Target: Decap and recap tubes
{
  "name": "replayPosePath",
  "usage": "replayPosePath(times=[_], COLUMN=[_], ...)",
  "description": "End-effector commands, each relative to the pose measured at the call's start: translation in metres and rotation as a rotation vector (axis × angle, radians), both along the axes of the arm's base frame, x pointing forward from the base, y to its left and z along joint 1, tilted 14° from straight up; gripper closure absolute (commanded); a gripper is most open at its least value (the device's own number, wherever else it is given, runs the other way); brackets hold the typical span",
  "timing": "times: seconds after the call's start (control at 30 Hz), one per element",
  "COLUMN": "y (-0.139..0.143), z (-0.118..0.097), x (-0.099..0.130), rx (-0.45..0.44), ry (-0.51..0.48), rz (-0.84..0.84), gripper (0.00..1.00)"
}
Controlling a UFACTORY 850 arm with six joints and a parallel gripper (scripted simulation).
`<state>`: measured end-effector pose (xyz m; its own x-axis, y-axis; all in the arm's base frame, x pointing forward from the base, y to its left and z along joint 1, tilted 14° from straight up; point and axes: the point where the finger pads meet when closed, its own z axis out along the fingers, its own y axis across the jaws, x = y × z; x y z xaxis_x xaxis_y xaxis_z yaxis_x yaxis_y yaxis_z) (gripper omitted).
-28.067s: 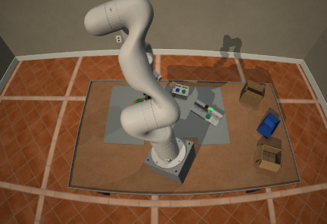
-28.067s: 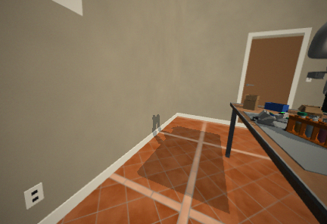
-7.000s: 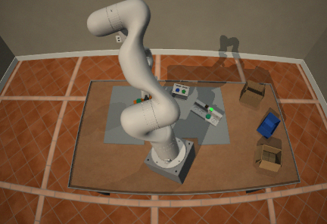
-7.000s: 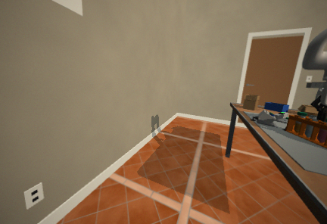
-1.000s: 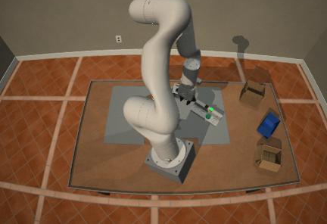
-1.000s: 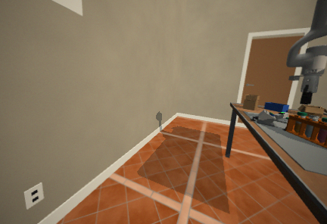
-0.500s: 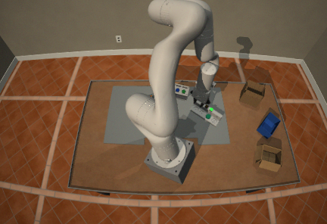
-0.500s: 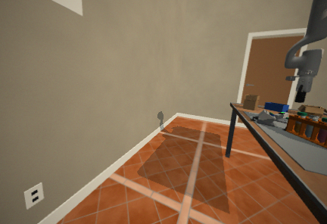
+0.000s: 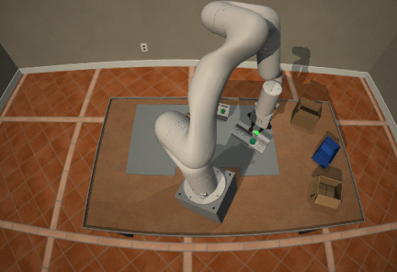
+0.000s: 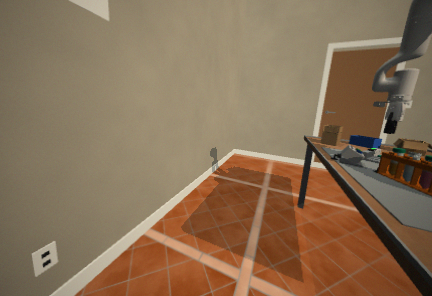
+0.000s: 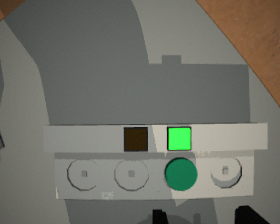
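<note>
The cap tray [image 11: 91, 138] [image 9: 264, 138] fills the middle of the wrist view. A green cap [image 11: 181, 174] [image 9: 253, 141] lies in nest 3. Nest 1 [image 11: 84, 174], nest 2 [image 11: 131, 174] and nest 4 [image 11: 225, 171] are empty. The green lamp [image 11: 179, 139] [image 9: 256, 132] is lit; the amber lamp [image 11: 135, 139] is dark. My gripper [image 11: 203, 216] [image 10: 390, 129] is partly open and empty, above the tray's near side. The orange decapping station [image 10: 407, 169] holds tubes; green caps [image 10: 399, 150] show on top, but not every tube top is visible.
The key housing [image 9: 222, 116] with the green key [image 9: 223, 110] stands left of the tray; the arm hides its blue key. A blue bin [image 9: 326, 152] and two cardboard boxes [image 9: 306, 112] [image 9: 327, 191] stand at the table's right side.
</note>
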<state>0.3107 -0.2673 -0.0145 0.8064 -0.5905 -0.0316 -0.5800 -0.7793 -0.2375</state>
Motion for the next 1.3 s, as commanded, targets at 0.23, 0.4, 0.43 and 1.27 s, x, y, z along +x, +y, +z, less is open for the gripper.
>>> replayPosePath(times=[0.23,0.4,0.43,1.27], y=[-0.01,-0.004,-0.003,0.018], z=[-0.007,-0.032,-0.037,-0.128], x=[0.001,0.003,0.004,0.014], rx=[0.011,0.011,0.011,0.011], ry=[0.013,0.013,0.013,0.013], rz=[0.004,0.004,0.004,0.004], gripper=[0.54,0.54,0.54,0.54])
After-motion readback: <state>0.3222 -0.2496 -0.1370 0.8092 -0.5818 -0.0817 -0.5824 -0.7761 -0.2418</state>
